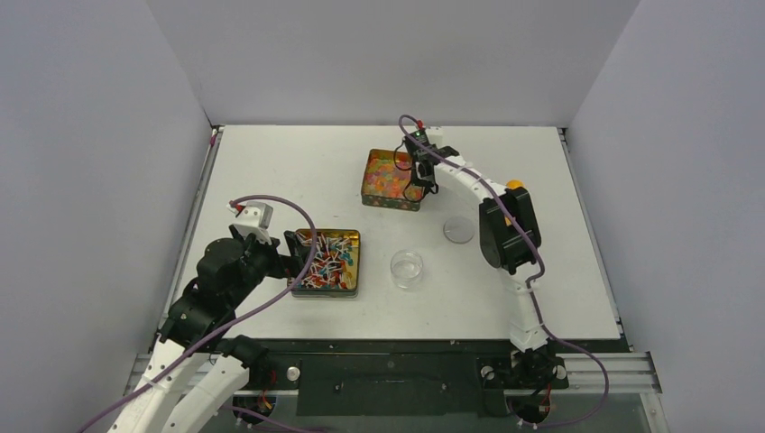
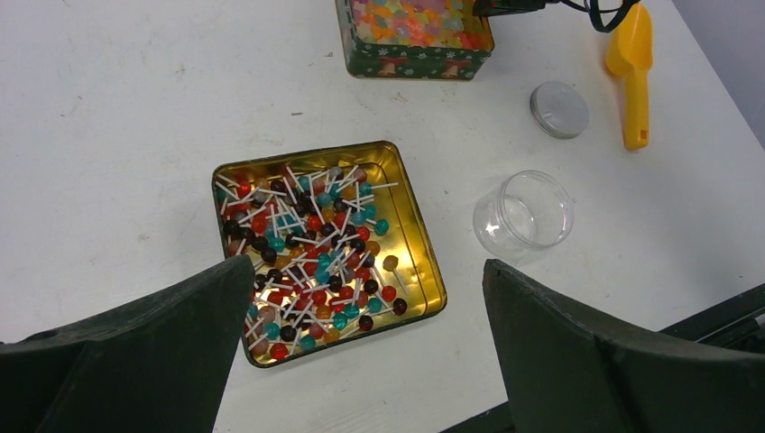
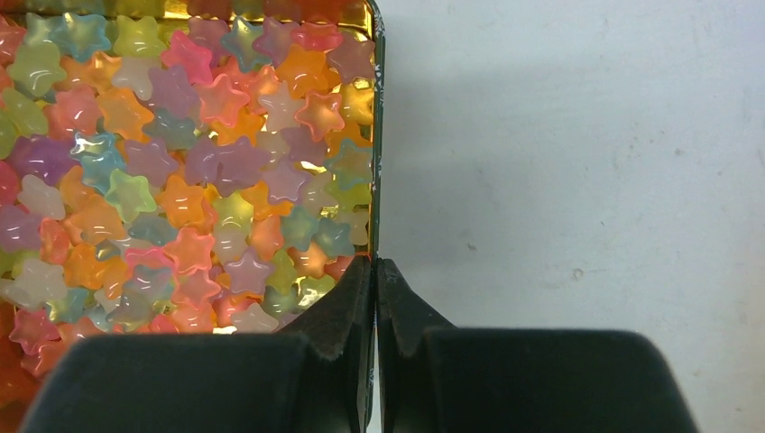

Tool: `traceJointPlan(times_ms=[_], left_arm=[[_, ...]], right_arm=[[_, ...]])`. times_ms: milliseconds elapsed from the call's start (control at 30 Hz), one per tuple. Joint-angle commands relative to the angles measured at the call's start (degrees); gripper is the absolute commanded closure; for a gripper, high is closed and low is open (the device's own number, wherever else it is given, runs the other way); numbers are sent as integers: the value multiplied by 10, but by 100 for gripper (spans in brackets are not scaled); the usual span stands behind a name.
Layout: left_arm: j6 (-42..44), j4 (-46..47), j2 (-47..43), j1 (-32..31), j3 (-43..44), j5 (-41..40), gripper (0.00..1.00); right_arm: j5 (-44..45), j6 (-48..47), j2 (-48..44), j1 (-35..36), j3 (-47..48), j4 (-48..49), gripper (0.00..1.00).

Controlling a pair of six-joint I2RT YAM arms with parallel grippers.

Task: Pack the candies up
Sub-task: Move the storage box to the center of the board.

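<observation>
While the left gripper (image 2: 368, 264), jaws wide apart, hangs at lower left of the top view over the shallow gold tin (image 2: 419, 262) of lollipops (image 2: 307, 262), a clear jar (image 2: 523, 212) and a round lid (image 2: 558, 109) sit mid-frame. Upper centre: right gripper (image 3: 374, 271) is pinched together on the right wall of the deep tin (image 3: 376, 135) holding star-shaped candies (image 3: 180, 180).

No legible text, label, brand, number or sign appears in any view. The green tin (image 2: 410, 61), top centre of the left wrist view, carries a small printed pattern on its side wall; no characters can be made out in it.
</observation>
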Motion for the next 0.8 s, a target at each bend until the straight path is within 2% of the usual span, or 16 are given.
traceJointPlan(times_ms=[0, 400, 767], left_arm=[[-1, 5, -1, 3, 2, 4, 4], [-1, 2, -3, 4, 3, -1, 4], [-2, 1, -12, 4, 2, -7, 4]], right_arm=[[-11, -51, -60, -1, -50, -15, 100], [-57, -141, -152, 5, -196, 13, 100], [-50, -203, -214, 35, -299, 50, 100]])
